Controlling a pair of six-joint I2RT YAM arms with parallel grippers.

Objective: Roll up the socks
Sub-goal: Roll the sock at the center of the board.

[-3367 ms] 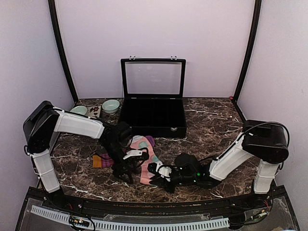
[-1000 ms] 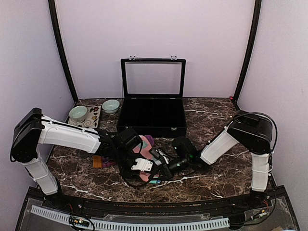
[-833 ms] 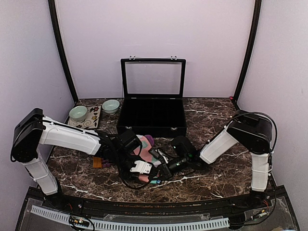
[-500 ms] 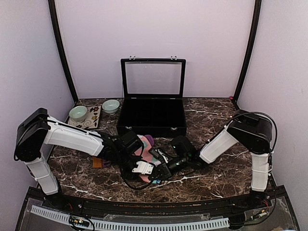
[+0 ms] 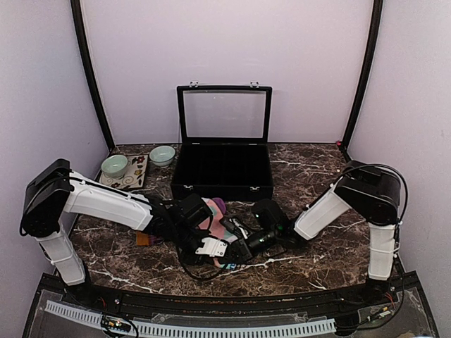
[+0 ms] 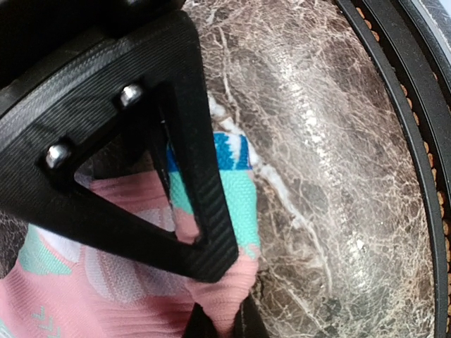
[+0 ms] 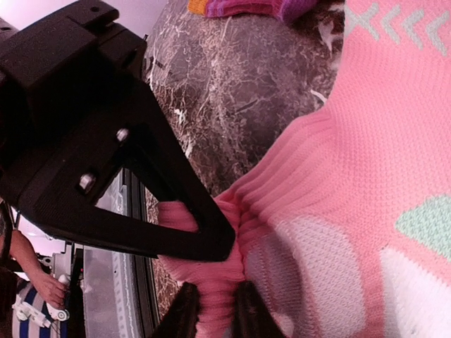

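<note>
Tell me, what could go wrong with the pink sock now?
1. The left gripper and right gripper each pinch only a small fold of the pink sock, so it might slip out during rolling.
2. The two grippers sit very close together in the top view, so they could bump.
3. The striped sock lies close by and might get dragged along.

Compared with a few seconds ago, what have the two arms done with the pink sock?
The left gripper slid rightward along the pink sock and closed on its near end. The right gripper stayed nearly in place and pinches the same sock, whose fabric is bunched there. The maroon sock, black case and bowls stayed put.
</note>
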